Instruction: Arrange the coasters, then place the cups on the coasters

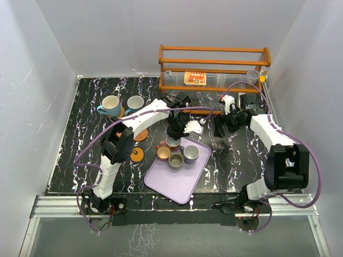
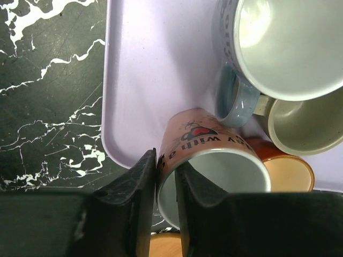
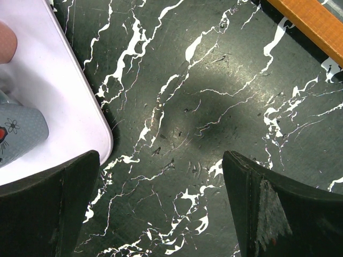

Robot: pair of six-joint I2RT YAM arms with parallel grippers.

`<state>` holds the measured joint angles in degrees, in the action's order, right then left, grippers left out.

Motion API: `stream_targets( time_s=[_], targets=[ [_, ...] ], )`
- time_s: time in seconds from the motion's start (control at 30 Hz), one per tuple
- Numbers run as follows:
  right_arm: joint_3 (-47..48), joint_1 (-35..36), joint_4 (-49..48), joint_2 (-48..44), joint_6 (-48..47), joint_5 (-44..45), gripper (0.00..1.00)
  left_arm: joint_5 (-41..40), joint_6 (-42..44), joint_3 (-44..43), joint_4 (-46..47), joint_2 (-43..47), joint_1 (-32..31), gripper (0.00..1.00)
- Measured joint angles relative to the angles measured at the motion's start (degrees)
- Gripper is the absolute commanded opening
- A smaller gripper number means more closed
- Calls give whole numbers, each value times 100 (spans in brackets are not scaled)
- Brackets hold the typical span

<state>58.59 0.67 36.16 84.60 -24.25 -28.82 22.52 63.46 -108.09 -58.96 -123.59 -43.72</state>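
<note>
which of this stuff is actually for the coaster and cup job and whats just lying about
For the job: pink cup, in the left gripper; blue-grey cup, olive cup, orange-lined cup on the lilac tray; blue cup, teal cup; dotted coaster, plain orange coaster.
Lying about: lilac tray, wooden rack, printed packet.

Bright and even from overhead in the top view, with short, soft shadows under the arms on the black marbled worktop. From the left wrist, washed-out glare inside the blue-grey cup at 1 o'clock and a pale sheen on the lilac tray. Dark and blurred at 6 o'clock, the left end effector; sharp only at its lettering, the pink cup. From the right wrist, a broad soft shadow mid-frame on the worktop. Out of focus at 5 and 7 o'clock, the right end effector.
</note>
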Motion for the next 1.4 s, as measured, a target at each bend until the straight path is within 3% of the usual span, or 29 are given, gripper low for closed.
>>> stream_targets(
  time_s=[0.5, 0.93, 1.1, 1.4],
  targets=[
    [0, 0, 0, 70, 0, 28, 98, -402, 291, -535, -315, -166, -2, 3],
    [0, -2, 0, 101, 0, 42, 98, -656, 763, -929, -608, -72, 87, 0],
    [0, -2, 0, 101, -2, 42, 98, -656, 1012, -584, -619, 509, 463, 0],
    [0, -2, 0, 107, 0, 48, 98, -533, 1484, 470, -595, 1945, 1827, 0]
  ],
)
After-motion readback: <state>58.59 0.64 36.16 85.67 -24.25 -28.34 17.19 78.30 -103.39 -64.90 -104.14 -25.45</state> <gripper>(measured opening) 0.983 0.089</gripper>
